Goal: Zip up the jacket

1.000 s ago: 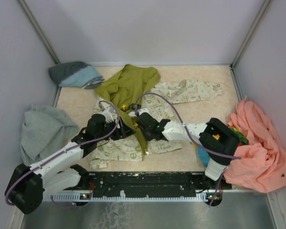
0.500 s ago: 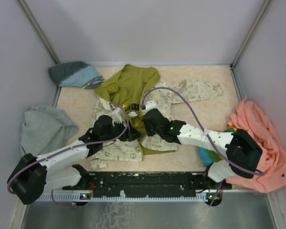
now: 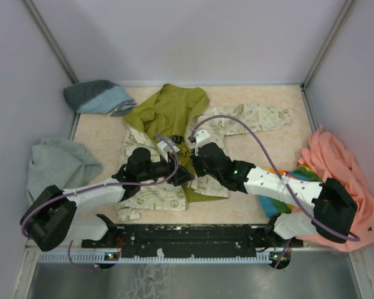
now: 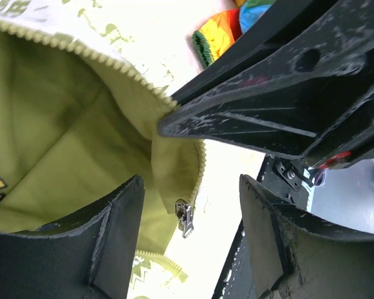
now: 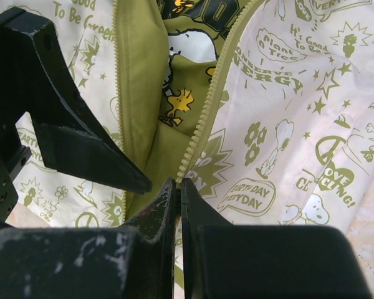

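Squarely in the middle of the pale beige table (image 3: 268, 152) lies the large cream fabric jacket (image 3: 149, 196) with small olive-green printed motifs. It is spread front side up, its plain olive-green hood (image 3: 168, 109) toward the far wall and one long sleeve (image 3: 255, 116) stretched out to the right. The front is parted, showing olive lining with cartoon prints between the two cream panels.

Both arms reach in over the lower front of the garment, and their ends meet close together there. The left gripper (image 4: 190, 187) stands wide, both black fingers well apart above the lining. Between them the small metal zipper pull (image 4: 184, 218) sits on the pale toothed edge, touching neither finger. The right gripper (image 5: 179, 187) has its two fingers pressed flat together. The row of pale olive zipper teeth (image 5: 206, 112) runs straight down into its tips, and in the left wrist view the lining drapes down from that point, so it pinches the jacket at the zipper edge.

A plain grey sweatshirt (image 3: 59, 168) is bunched at the left edge of the table. A blue-grey cloth bundle (image 3: 96, 96) lies in the far left corner. A plain peach-pink garment (image 3: 343, 193) is heaped at the right side. Just beside it, partly under the right arm, a striped multicoloured piece of fabric (image 3: 299, 174) peeks out.
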